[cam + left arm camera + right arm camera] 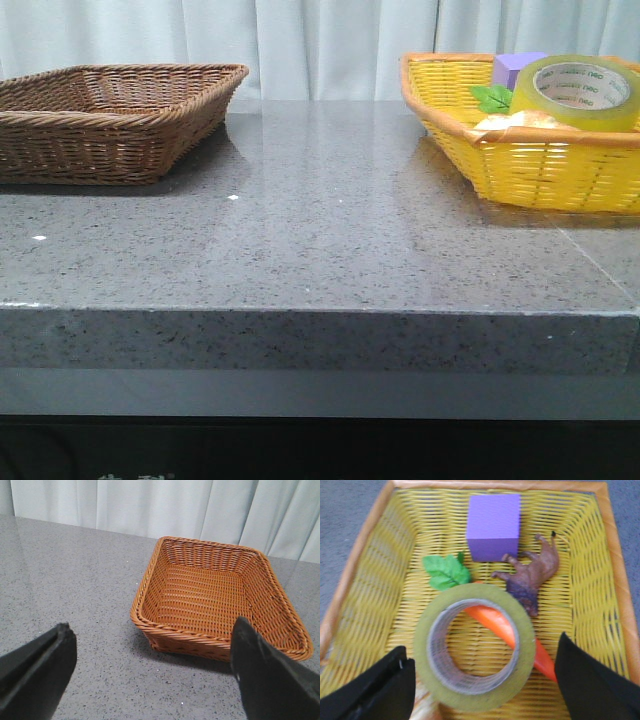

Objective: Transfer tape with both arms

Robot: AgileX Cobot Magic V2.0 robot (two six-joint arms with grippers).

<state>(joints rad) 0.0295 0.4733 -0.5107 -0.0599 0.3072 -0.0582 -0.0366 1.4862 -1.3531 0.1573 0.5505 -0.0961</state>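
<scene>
Flat tape [474,649], hole upward

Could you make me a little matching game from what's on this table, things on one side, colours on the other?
Things:
1. tape
2. cube
3. leaf
4. empty wicker basket

Colours:
A. purple
B. brown
C. translucent yellow
D. green

Pairs: 1-C, 2-A, 3-D, 4-B. The first three all lie in the yellow basket, on the right in the front view.
</scene>
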